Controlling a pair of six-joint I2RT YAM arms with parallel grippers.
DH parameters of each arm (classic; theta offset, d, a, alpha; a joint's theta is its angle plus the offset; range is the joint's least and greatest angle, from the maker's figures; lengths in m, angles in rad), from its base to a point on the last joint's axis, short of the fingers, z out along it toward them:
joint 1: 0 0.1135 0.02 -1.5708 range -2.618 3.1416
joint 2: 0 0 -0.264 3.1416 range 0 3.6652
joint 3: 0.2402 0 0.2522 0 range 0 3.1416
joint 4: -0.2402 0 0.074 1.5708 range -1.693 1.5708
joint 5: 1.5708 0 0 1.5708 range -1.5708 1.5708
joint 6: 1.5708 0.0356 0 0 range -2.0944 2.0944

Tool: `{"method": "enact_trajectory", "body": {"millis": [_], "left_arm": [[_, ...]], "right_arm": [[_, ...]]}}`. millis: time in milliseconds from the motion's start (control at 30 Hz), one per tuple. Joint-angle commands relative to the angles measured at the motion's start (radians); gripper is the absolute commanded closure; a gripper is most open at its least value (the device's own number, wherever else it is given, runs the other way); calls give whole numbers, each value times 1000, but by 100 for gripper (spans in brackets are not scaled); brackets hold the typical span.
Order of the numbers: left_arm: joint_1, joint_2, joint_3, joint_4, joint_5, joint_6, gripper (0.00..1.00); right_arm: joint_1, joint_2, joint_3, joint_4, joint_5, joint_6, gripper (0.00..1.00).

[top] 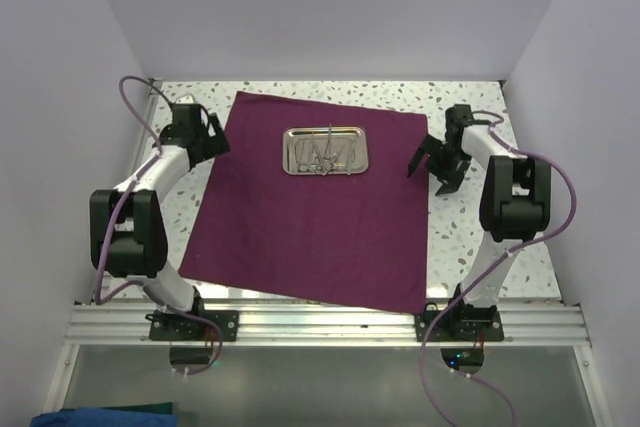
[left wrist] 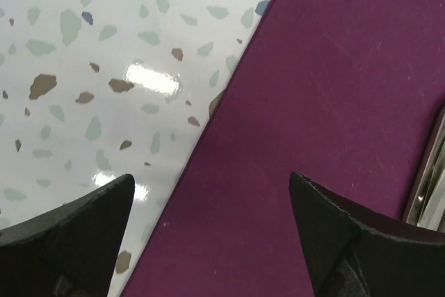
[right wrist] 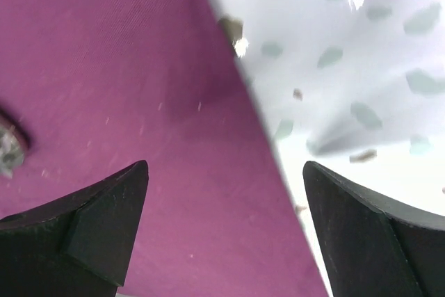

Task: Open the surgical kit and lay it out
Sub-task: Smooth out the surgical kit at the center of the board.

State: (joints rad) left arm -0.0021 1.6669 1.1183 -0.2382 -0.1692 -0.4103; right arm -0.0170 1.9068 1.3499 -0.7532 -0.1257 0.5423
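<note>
Purple cloth (top: 310, 232) spread flat on speckled surface (top: 452, 237), steel tray (top: 357, 144) holding instruments (top: 325, 157) on its far half, left tool (top: 217, 137) spread wide over cloth's left edge, right tool (top: 430, 175) spread wide over right edge

**Robot test cell in a laboratory.**
Plain pale walls (top: 330, 7) box in a speckled terrazzo-pattern table (top: 470, 237) on three sides. The left arm (top: 130, 227) and right arm (top: 510, 197) are bolted to an aluminium rail (top: 330, 325) at its near edge and trail purple cables (top: 124, 92). A maroon cloth wrap (top: 310, 237) bearing a steel tray (top: 326, 150) lies spread between them.
</note>
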Motion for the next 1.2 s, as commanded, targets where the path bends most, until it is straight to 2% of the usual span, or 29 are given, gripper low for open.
{"method": "enact_trajectory", "body": {"millis": [0,133,200,333,367,400,500,533,733,1033,1167], "left_arm": [[-1,-98,-12,-90,17,-31,4],[-7,-191,-64,-125,37,-56,5],[-12,-225,-89,-151,42,-61,5],[-12,-312,-115,-207,37,-58,5],[-12,-328,-127,-214,34,-55,5],[-12,-340,-133,-229,31,-55,5],[-12,-390,-156,-253,23,-58,5],[-12,-410,-166,-259,23,-62,5],[-12,-446,-186,-285,33,-77,5],[-19,-446,-170,-288,57,-110,5],[-32,-446,-147,-309,54,-105,5]], "right_arm": [[-11,53,61,44,-41,25,4],[-12,145,127,58,-60,36,10],[-14,200,179,55,-60,38,17],[-15,282,264,31,-54,27,46],[-14,296,290,23,-57,24,58],[-15,308,304,17,-58,21,64],[-15,356,351,3,-61,15,97],[-17,374,376,-9,-60,15,100],[-15,432,494,-46,-57,13,100],[-40,520,784,-114,-46,34,100],[-49,515,847,-130,20,38,100]]}}
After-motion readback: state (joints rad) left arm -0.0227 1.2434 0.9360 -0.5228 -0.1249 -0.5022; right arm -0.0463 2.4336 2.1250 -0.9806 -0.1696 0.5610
